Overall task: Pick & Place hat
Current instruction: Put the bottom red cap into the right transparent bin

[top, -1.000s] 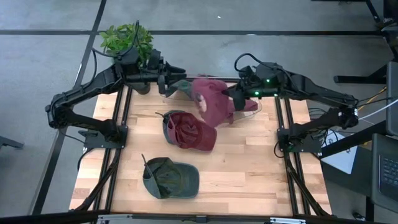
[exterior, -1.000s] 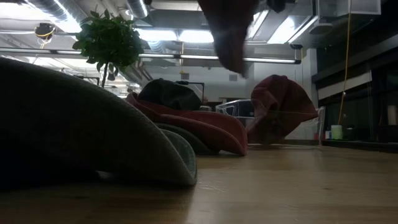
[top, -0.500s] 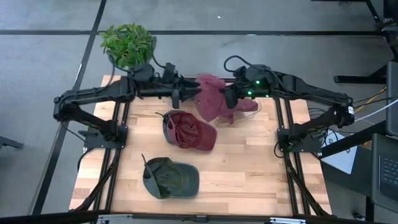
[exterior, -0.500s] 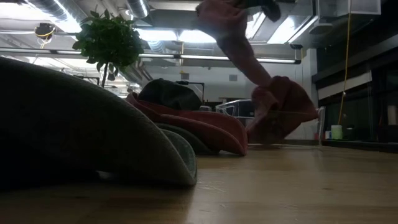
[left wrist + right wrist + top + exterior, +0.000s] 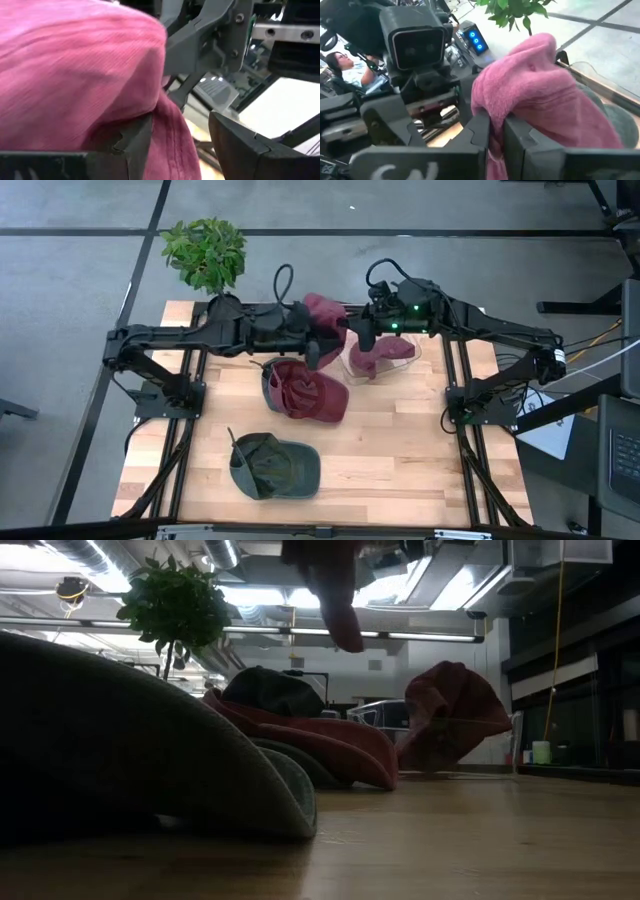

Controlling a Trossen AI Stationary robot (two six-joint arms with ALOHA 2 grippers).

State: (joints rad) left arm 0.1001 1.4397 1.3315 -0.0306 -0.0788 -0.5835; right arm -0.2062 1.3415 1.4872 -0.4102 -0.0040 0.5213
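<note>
Holding maroon hat [image 5: 325, 315] aloft between both: right gripper [image 5: 495, 131] pinched closed on fabric; left gripper [image 5: 312, 350] beside it, fingers parted around hat edge, above tabletop [image 5: 400, 460].

Perhaps five hats [image 5: 305, 388], one plant [image 5: 205, 252].

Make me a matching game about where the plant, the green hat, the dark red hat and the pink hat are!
Things:
A. plant
B. green hat
C. dark red hat
D. pink hat

Places:
1. lying near the table's front edge
2. up in the air, pinched by the right gripper, with the open left gripper against it
3. by the table's far left corner
4. lying in the middle of the table

Pairs: A-3, B-1, C-4, D-2
</note>
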